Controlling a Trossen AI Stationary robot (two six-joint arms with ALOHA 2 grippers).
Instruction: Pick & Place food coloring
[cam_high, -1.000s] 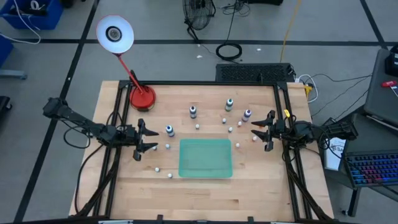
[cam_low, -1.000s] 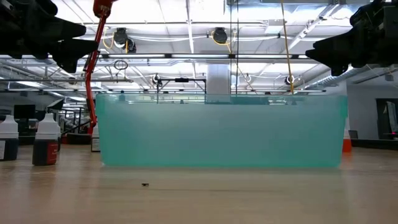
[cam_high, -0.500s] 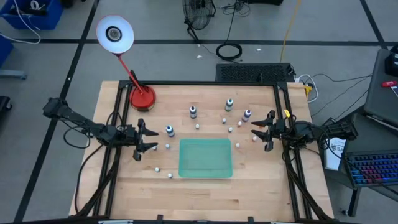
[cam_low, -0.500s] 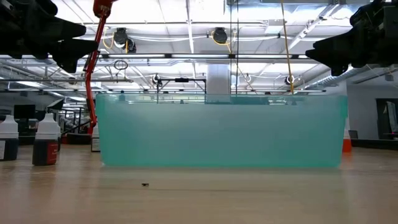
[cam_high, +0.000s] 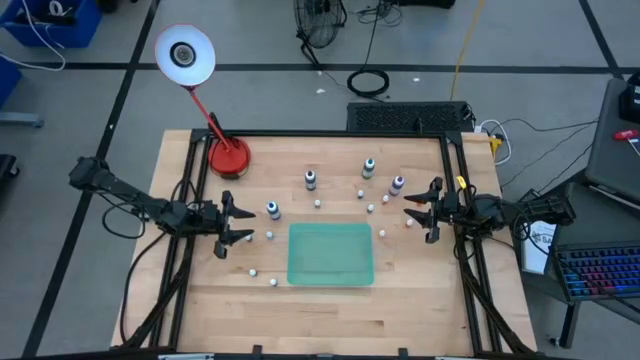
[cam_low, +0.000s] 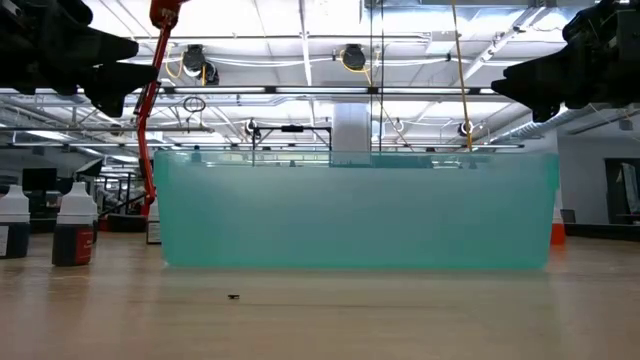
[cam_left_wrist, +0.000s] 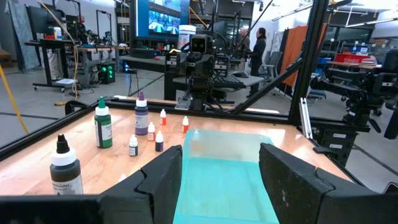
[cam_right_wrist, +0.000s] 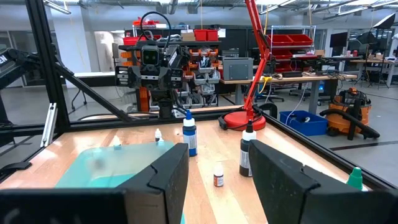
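High view: food coloring stands between left gripper and right gripper.

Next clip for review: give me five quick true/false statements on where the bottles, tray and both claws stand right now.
1. The green tray holds no bottles. True.
2. The left claw grips a bottle. False: it is open and holds nothing; the blue bottle stands apart from it on the table.
3. The right claw hangs open near the table's right edge. True.
4. The red lamp base sits inside the tray. False: it stands on the table near the far left corner, away from the tray.
5. The green-bodied bottle lies tipped over. False: it stands upright behind the tray.
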